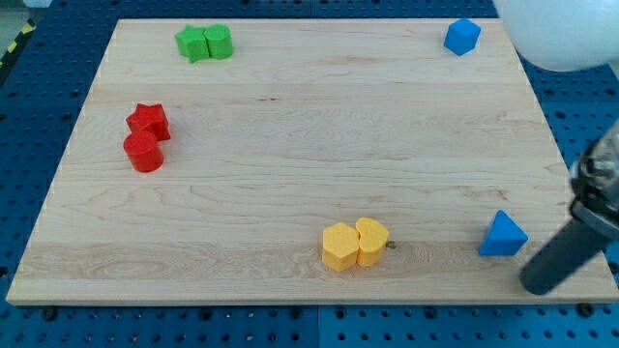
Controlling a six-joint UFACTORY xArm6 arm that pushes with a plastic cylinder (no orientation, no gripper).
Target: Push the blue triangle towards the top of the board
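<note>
Eight small coloured blocks lie on a pale wooden board (pixel 309 164) that rests on a blue perforated surface (pixel 29 87).

Near the view's bottom right corner of the board sits the blue triangle (pixel 503 236). One corner points toward the view's top, slightly left, and its longest visible edge runs along the bottom, sloping a little down to the left. It lies flat, well apart from every other block.

My tip (pixel 538 284) is the lower end of a dark rod that enters from the view's right edge and slants down to the left. It rests on the board just beside the blue triangle, below it and to its right; a narrow strip of wood shows between them, so they appear not to touch. The rod has no jaws and holds nothing.

At the view's top right corner is a blue block (pixel 462 37) with several flat sides. At the top left, a green star (pixel 193 43) and a second green block (pixel 220 42) touch. On the left side, a red star (pixel 149 120) sits against a red cylinder (pixel 143 152) below it. Near the bottom centre, a yellow hexagon-like block (pixel 339 246) touches a second yellow block (pixel 372 241) on its right.

A blurred white rounded object (pixel 561 34) fills the view's top right corner.
</note>
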